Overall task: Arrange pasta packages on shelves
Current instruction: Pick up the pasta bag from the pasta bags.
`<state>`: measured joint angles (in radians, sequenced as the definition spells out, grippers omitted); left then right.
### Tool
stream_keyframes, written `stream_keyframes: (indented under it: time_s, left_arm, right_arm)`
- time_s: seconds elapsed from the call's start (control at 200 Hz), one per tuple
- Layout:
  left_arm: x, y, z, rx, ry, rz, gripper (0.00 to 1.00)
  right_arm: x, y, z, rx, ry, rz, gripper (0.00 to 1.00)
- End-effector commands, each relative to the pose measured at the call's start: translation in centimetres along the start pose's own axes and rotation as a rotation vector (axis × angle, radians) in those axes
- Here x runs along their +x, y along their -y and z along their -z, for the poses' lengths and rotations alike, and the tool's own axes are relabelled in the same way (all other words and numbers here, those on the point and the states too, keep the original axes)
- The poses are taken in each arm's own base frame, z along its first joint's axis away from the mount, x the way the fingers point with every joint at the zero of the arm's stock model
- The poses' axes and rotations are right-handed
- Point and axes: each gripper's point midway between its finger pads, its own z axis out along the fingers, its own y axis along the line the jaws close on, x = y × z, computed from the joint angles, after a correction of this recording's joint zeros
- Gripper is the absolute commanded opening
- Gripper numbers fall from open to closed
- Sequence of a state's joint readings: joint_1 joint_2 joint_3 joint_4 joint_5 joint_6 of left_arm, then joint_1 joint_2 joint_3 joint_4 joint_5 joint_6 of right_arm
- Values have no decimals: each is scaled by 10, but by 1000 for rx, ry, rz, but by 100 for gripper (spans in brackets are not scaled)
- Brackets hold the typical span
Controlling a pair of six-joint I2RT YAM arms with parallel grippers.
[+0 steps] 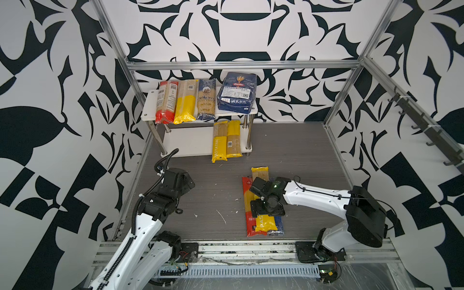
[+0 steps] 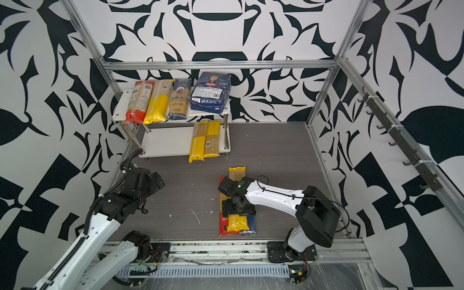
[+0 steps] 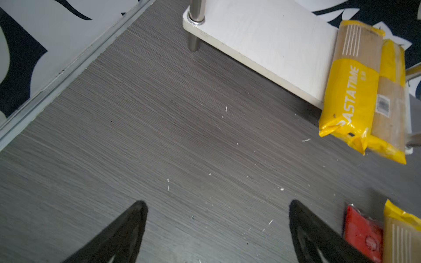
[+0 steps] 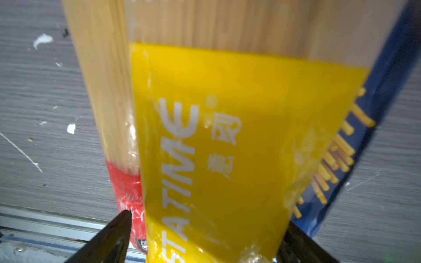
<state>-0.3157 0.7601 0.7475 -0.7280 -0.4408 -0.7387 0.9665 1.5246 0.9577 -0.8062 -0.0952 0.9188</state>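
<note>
Nearest me, on the right of the surface, three long packs lie side by side. The yellow pack rides on top, overlapping the red pack on its left and the blue pack on its right. The right end effector is down over that yellow one, jaws wide apart and astride its width. From the wrist view I can't see them biting, and the pack lies flat on the pile, so I'd call it not yet gripped.

The left fingertip sits right over the red wrapper. To my eye the close should catch only the yellow film, or the red pack will drag along. The hold looks to be near mid-length, which should keep it level. I'd go firm but not hard on brittle spaghetti, then lift straight up, clear of its neighbours.

Over on the left, the left end effector hangs above bare surface, fully spread and holding nothing.

Farther back stand the shelves. On the lower board two yellow packs lie at its right end, poking out over the near edge. The stretch to their left is free, and that seems the natural spot, fed in lengthways between the posts. On the upper board there are three long packs in a row and the Barilla bag at the right.
</note>
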Motion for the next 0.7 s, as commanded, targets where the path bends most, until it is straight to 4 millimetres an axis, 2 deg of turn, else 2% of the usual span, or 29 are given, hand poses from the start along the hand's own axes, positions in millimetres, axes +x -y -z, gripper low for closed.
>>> stream_keyframes:
  time_s: [0.0, 0.095, 0.17, 0.235, 0.315, 0.385, 0.41, 0.435, 0.485, 0.695]
  left_arm:
    - [-15, 7, 3, 48, 2, 17, 99]
    - [-23, 6, 0, 51, 8, 30, 99]
    - [-29, 5, -3, 43, 15, 29, 99]
    - [-34, 5, -4, 41, 25, 31, 99]
    - [-41, 6, -3, 45, 47, 30, 99]
    - [-49, 4, -1, 31, 72, 29, 99]
    - [-52, 2, -1, 23, 77, 29, 99]
    - [-55, 1, 0, 14, 83, 30, 99]
    - [-59, -1, 1, 10, 92, 35, 99]
    - [-67, -8, 1, 16, 106, 72, 99]
  right_arm:
    - [4, 8, -6, 40, -4, -47, 90]
    - [8, 14, -16, 60, -21, -65, 83]
    - [12, 20, -24, 75, -37, -74, 71]
    - [14, 22, -26, 82, -42, -80, 53]
    - [10, 18, -21, 50, -16, -69, 36]
    - [7, 9, -11, -11, 15, -59, 27]
    - [5, 6, -7, -36, 31, -50, 21]
    - [3, 0, -1, -69, 51, -33, 10]
    - [0, -6, 8, -110, 72, -18, 0]
    - [-7, -22, 29, -231, 119, 13, 0]
